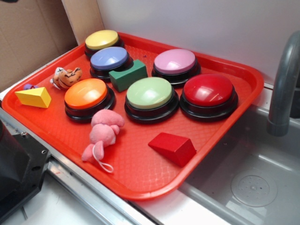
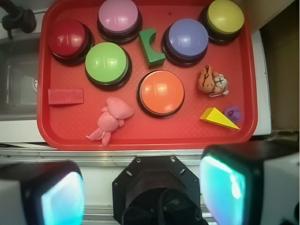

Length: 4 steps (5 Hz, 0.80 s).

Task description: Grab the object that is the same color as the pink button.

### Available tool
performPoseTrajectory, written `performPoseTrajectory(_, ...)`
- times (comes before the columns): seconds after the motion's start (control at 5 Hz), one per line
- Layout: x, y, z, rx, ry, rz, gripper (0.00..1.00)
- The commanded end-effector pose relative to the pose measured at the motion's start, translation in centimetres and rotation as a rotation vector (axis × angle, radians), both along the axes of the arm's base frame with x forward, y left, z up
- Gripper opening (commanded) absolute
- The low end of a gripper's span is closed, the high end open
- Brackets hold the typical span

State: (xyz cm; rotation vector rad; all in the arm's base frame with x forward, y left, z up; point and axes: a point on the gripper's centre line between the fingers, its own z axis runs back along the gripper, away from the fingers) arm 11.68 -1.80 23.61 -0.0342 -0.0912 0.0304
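Note:
The object, a small pink plush animal (image 1: 104,131) with a thin white cord loop, lies on the red tray (image 1: 154,191) near its front edge, just in front of the orange button. The wrist view shows this plush (image 2: 112,119) well ahead of my gripper (image 2: 143,190). The gripper hangs high above the robot base, outside the tray, open and with nothing between its wide-apart fingers (image 2: 61,197). The pink button (image 1: 175,61) sits at the tray's back, also seen as the pink button (image 2: 118,16) at the top of the wrist view.
Orange (image 1: 89,93), green (image 1: 151,93), red (image 1: 208,91), lavender (image 1: 109,58) and yellow (image 1: 101,40) buttons fill the tray. A red wedge (image 1: 173,147), green block (image 1: 127,75), tiger plush (image 1: 67,77) and yellow wedge (image 1: 33,97) lie around. Sink (image 1: 253,183) and faucet (image 1: 283,84) are right.

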Motion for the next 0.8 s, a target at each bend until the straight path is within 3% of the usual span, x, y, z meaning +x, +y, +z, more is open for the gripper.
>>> performPoseTrajectory(0.0,0.0,0.0,0.0,0.0,0.0,0.0,1.0)
performPoseTrajectory(0.4,0.9,-1.9,-2.3,-0.09,-0.063,0.017,1.0)
performPoseTrajectory(0.6,1.3,-3.3,-4.8,-0.122,-0.077,0.162,1.0)
